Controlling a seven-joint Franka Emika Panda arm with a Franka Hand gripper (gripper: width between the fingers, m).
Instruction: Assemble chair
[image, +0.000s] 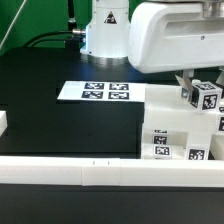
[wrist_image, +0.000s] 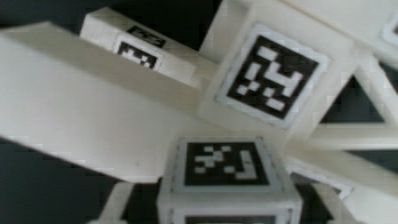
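Note:
My gripper (image: 203, 88) is at the exterior view's right, shut on a short white post (image: 207, 98) with a tag on its face. It holds the post just above the partly joined white chair parts (image: 168, 128), which carry several tags low on their front. In the wrist view the post (wrist_image: 222, 165) sits between my fingers (wrist_image: 125, 196), tag toward the camera. Beyond it are a tagged upright chair panel (wrist_image: 270, 75) and a slanted white slab (wrist_image: 89, 90) with another tag. Whether the post touches the chair parts is hidden.
The marker board (image: 95, 92) lies flat on the black table at the middle. A long white border rail (image: 90, 172) runs along the front edge, and a short white piece (image: 3, 122) sits at the exterior view's left. The robot base (image: 105, 30) stands at the back.

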